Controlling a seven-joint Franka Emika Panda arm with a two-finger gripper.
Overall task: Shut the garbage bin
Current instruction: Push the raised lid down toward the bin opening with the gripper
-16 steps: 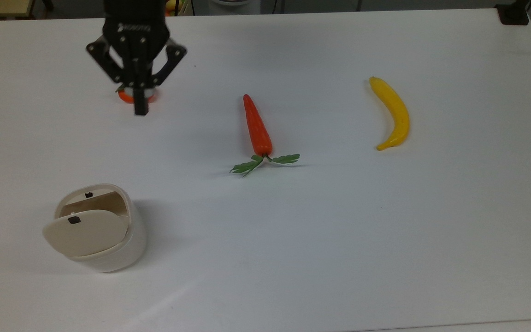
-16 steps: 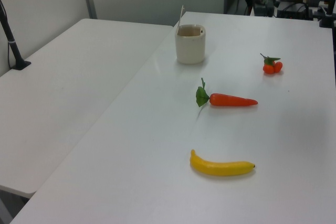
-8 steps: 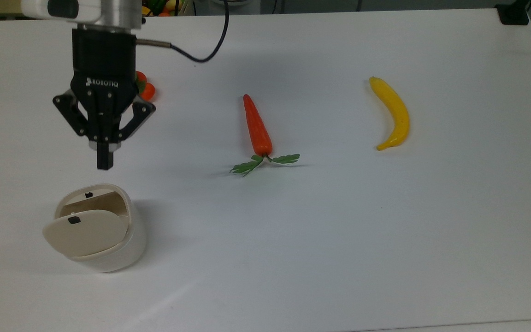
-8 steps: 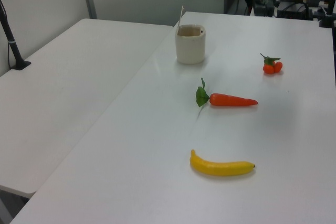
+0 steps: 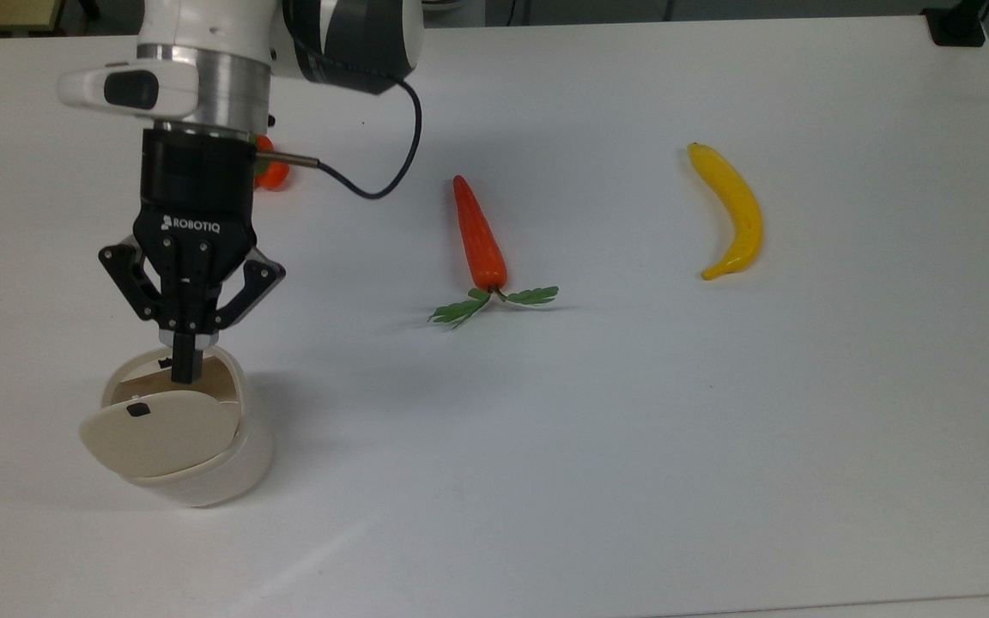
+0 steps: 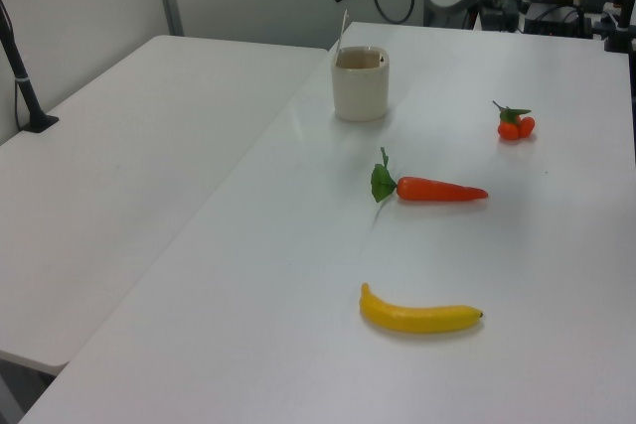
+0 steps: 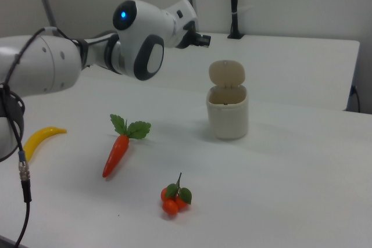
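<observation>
On the white table [image 5: 632,481], the garbage bin [image 5: 203,468] is sitting near the top view's lower left corner, its lid [image 7: 226,72] standing upright (not yet closed). The gripper [image 5: 186,371], fingers pinched together on nothing, is now arriving over the bin's open mouth after crossing from beside the small tomatoes [image 7: 172,200], so the push on the lid looks imminent.

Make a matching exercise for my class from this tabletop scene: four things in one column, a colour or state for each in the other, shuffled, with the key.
Things:
1. garbage bin
2. carrot
3. banana
4. gripper

Descriptions:
A. yellow, curved
B. black, fingers shut
C. cream-white, lid standing open
D. orange-red with green leaves

Pairs: 1-C, 2-D, 3-A, 4-B
</observation>
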